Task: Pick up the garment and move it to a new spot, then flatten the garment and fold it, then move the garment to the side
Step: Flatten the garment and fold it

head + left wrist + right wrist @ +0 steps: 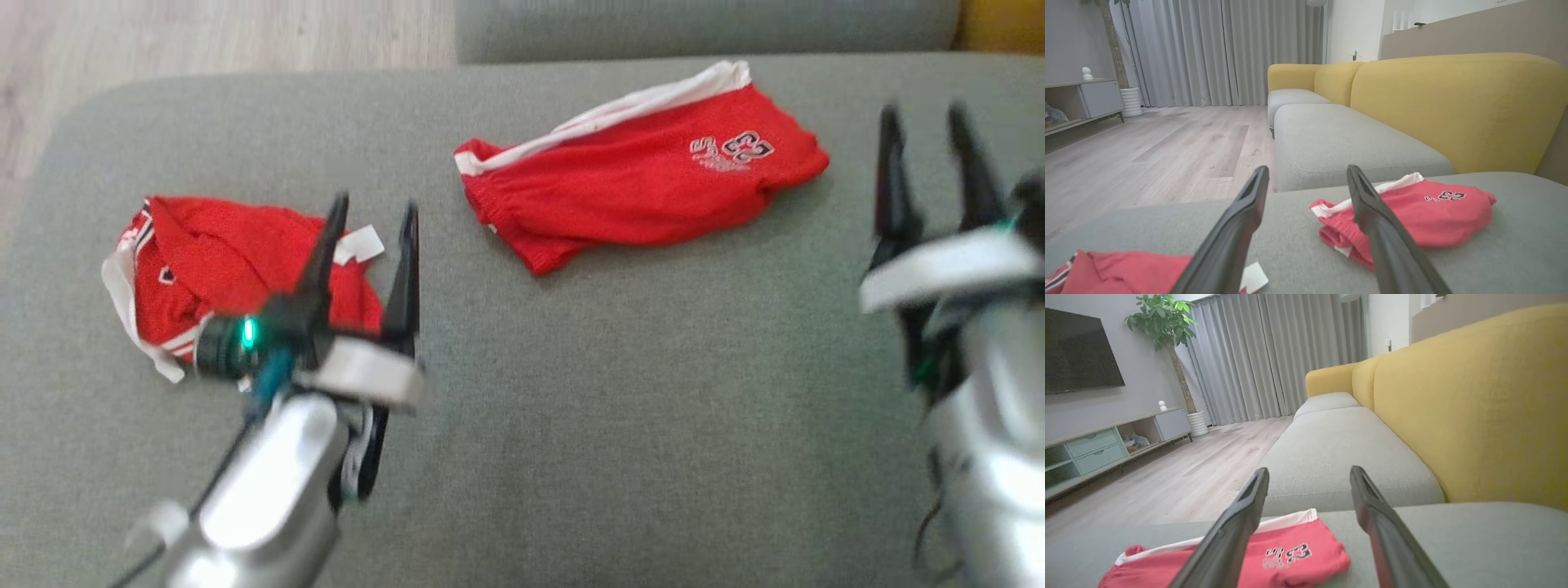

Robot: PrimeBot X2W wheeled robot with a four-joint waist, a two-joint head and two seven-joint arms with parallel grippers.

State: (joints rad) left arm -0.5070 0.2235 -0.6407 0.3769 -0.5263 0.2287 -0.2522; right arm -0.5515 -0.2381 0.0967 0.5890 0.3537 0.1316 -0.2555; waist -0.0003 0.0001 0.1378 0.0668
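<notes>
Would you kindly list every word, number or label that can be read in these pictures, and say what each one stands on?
"23": outlined digits printed on the red shorts, upside down in the head view.
Smaller lettering beside that number on the same shorts: too blurred to read.
The white tag on the crumpled red garment: no text can be made out.

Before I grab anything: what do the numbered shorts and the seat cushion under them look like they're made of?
Numbered shorts: thin, soft red fabric, matte, probably a sports polyester knit. It lies in loose folds and has a white trim band and a printed number. Cushion: grey woven upholstery, matte, with a fine weave grain showing.
</notes>
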